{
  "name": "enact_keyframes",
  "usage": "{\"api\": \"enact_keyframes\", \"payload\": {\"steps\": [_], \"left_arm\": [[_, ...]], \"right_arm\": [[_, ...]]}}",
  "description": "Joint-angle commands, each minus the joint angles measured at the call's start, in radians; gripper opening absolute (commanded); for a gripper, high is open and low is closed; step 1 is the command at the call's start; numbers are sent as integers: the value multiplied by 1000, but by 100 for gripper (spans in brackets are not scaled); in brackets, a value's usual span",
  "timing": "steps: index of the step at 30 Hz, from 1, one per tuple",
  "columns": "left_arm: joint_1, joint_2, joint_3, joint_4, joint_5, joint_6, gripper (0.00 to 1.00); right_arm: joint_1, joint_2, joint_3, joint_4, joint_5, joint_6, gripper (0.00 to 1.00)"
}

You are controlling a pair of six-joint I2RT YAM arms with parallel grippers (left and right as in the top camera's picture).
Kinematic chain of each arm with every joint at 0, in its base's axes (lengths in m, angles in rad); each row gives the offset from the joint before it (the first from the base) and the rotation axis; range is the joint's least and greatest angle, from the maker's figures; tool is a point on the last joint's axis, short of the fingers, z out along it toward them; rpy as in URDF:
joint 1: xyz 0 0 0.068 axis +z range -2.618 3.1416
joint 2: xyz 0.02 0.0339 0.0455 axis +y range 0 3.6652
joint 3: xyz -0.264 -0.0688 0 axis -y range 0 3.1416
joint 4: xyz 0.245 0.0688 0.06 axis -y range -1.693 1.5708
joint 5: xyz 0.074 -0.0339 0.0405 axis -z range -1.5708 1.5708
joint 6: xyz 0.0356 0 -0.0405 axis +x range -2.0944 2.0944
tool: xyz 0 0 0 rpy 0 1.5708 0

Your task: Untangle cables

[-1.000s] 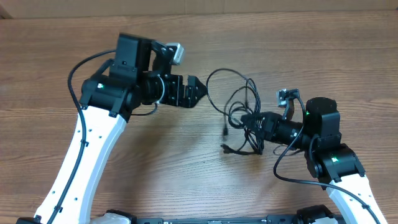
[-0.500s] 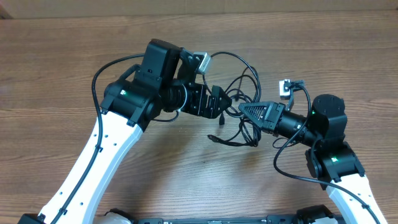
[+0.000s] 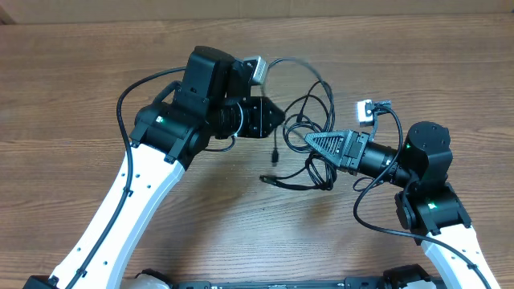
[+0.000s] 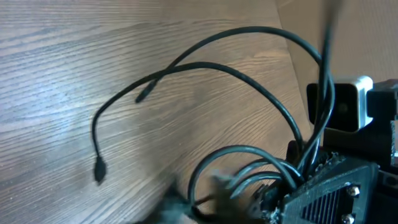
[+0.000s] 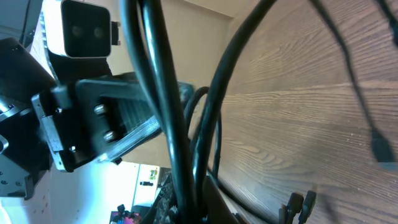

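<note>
The cables (image 3: 315,120) are thin black cords bunched in loose loops mid-table, between my two grippers. My right gripper (image 3: 310,141) points left and is shut on the bunch; in the right wrist view the cords (image 5: 166,118) run straight into its jaws (image 5: 208,198). My left gripper (image 3: 279,115) sits just left of the bunch with its tips drawn together on one strand. In the left wrist view its fingers (image 4: 186,204) are blurred, and a cable loop (image 4: 242,152) runs down to them. Two plug ends (image 3: 274,158) (image 3: 266,178) dangle below the bunch.
The wooden table (image 3: 96,48) lies all around. A wide cable loop (image 3: 309,74) arcs toward the far side. The left wrist camera (image 3: 254,67) and the right wrist camera (image 3: 369,109) stand close above the bunch. Each arm's own thicker wire (image 3: 140,84) loops beside it.
My left arm swung right to the bunch, its open jaws then closed and drew back up-left. My right gripper rose with the cables, and the plug ends shifted left.
</note>
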State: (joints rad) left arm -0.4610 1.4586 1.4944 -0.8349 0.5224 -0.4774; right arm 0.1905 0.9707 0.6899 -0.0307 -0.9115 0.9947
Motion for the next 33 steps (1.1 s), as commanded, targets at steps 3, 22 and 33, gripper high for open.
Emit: {"api": "enact_keyframes", "payload": {"steps": [3,22,33], "left_arm": [[-37,-5,14,7,-37,-20,4],[84,-6,14,213,82,-198,4],[285,-6,14,109,21,-229,4]], "right_arm": [[0,-6,4,10,-35,-27,4],[0,-5,3,-552,236,-428,4],[0,-5,2,-555,262,-428,4]]}}
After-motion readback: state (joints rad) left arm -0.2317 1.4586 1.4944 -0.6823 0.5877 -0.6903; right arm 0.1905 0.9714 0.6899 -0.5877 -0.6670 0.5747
